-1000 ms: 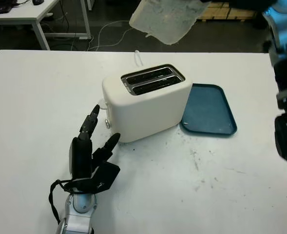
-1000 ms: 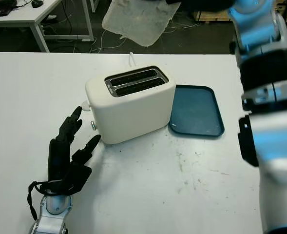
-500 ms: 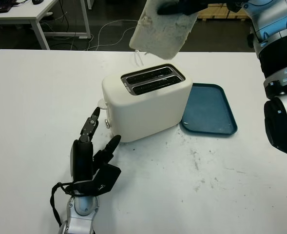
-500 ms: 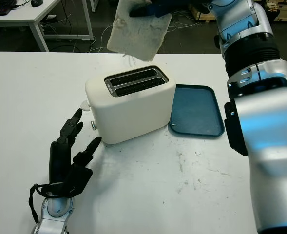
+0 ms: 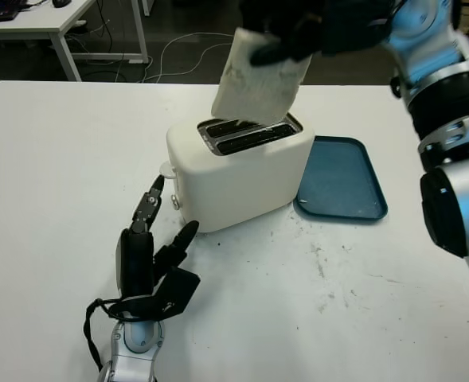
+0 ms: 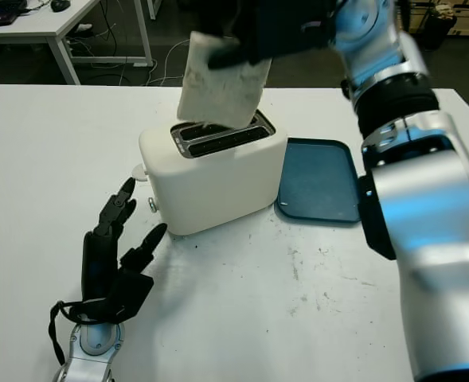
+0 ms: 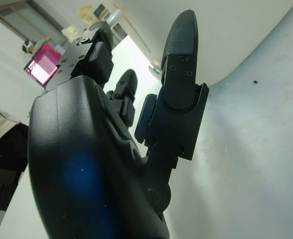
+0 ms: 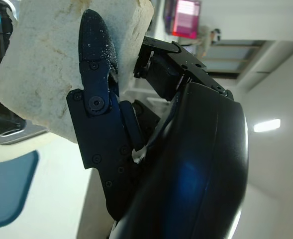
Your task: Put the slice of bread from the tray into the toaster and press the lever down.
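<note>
The black right hand [image 5: 314, 32] was above the white two-slot toaster [image 5: 238, 167], and its fingers [image 8: 96, 64] were closed on the upper edge of the pale, rough slice of bread [image 5: 254, 83]. The slice hung tilted from that hand, with its lower edge at the rear slot of the toaster; I could not tell how far the edge had gone into the slot. The front slot of the toaster showed dark and nothing stood in it.

The black left hand [image 5: 150, 255] was open and held nothing. It was on the near left side of the toaster, with its fingertips [image 5: 148, 205] pointing toward the end of the toaster where a small round white lever knob [image 5: 167, 169] stuck out. The fingertips were near this end but apart from it. In the left wrist view the thumb [image 7: 178, 74] stood close to the curved white wall of the toaster.

The flat dark blue plastic tray [image 5: 341, 189] lay just beside the toaster on its right side, with nothing on it. The toaster and the tray both stood on the white, slightly scuffed table [image 5: 51, 175].
</note>
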Controlling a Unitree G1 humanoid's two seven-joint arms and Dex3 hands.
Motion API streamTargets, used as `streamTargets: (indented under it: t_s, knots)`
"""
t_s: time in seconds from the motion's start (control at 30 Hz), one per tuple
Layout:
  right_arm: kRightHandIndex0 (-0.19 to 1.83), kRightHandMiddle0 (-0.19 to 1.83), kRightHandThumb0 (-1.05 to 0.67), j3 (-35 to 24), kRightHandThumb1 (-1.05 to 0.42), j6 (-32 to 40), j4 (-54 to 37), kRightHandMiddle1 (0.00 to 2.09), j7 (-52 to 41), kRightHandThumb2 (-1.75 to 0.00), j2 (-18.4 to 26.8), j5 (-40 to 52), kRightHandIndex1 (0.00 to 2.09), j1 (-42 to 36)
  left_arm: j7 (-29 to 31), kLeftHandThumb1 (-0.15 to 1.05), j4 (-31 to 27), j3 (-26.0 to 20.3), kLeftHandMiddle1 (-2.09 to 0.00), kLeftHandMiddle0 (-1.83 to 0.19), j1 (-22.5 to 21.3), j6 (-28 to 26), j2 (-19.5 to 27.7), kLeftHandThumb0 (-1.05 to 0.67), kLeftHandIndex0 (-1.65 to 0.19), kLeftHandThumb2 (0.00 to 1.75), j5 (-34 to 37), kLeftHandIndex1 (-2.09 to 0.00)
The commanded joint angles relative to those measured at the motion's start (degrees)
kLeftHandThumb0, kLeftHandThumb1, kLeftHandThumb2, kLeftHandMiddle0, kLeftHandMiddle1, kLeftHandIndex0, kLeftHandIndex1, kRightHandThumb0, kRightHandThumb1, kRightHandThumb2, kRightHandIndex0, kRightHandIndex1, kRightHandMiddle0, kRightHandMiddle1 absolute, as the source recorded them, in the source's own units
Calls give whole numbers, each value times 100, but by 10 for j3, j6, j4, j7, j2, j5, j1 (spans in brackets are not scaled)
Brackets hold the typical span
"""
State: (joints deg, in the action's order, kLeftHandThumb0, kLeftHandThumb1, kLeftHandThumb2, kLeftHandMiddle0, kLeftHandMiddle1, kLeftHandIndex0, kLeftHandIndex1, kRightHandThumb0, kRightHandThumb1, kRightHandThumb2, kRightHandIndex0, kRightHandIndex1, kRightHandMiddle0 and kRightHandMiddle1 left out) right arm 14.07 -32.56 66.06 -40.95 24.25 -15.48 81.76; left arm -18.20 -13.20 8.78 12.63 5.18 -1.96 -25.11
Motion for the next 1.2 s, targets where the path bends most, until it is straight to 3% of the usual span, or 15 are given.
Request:
streamTargets:
  t_s: [0.0,0.43,0.9,1.17]
  knots:
    - [112,88,-42,2,-92,-13,3,175,15,-39,-5,-9,175,-13,-2,92,3,0,-26,-34,-6,4,1,-68,-34,25,-4,0]
    - [108,83,-41,24,-92,-37,1,175,75,-38,-10,-57,175,-41,-7,92,8,-4,-29,-33,-13,9,1,-68,-35,23,-5,0]
    - [108,84,-39,36,-92,-141,17,175,178,-34,-3,-87,175,-37,-16,92,15,1,-32,-30,-11,13,0,-67,-34,24,-11,0]
    - [108,86,-40,45,-92,-143,23,175,157,-31,1,-91,175,-41,-18,92,4,5,-33,-30,-2,2,-4,-67,-34,25,-14,0]
